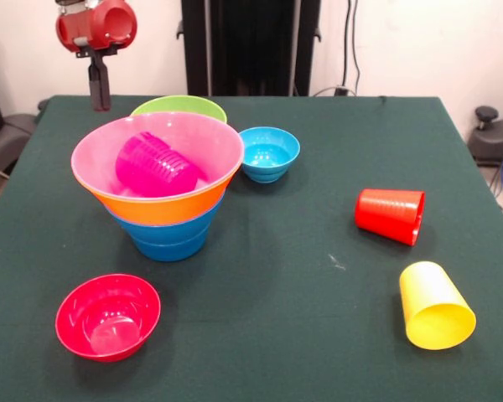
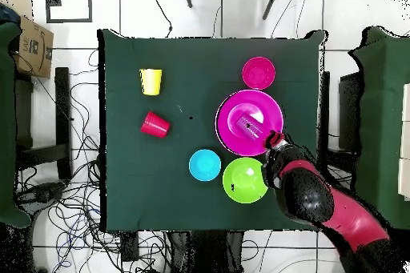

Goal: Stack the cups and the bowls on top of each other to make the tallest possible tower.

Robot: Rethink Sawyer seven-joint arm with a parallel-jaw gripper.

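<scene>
The tower stands left of centre: blue bowls point(image 1: 169, 236) at the base, an orange bowl point(image 1: 163, 209), and a wide pink bowl point(image 1: 101, 142) point(image 2: 272, 110) on top. A translucent purple cup point(image 1: 155, 165) point(image 2: 250, 126) lies on its side inside the pink bowl. My gripper point(image 1: 99, 99) point(image 2: 276, 140) hangs above and behind the tower's rim, apart from it and holding nothing that I can see. Loose on the cloth are a green bowl point(image 1: 180, 107) point(image 2: 245, 180), a light-blue bowl point(image 1: 268, 152) point(image 2: 205, 165) and a small red bowl point(image 1: 107, 316) point(image 2: 259, 72). A red cup point(image 1: 390, 215) point(image 2: 155, 124) and a yellow cup point(image 1: 436, 306) point(image 2: 150, 81) lie on their sides.
The dark green table point(image 1: 318, 335) ends close behind the green bowl. In the overhead view a cardboard box point(image 2: 32, 46) sits off the table's corner, and cables point(image 2: 72, 214) trail over the floor around it.
</scene>
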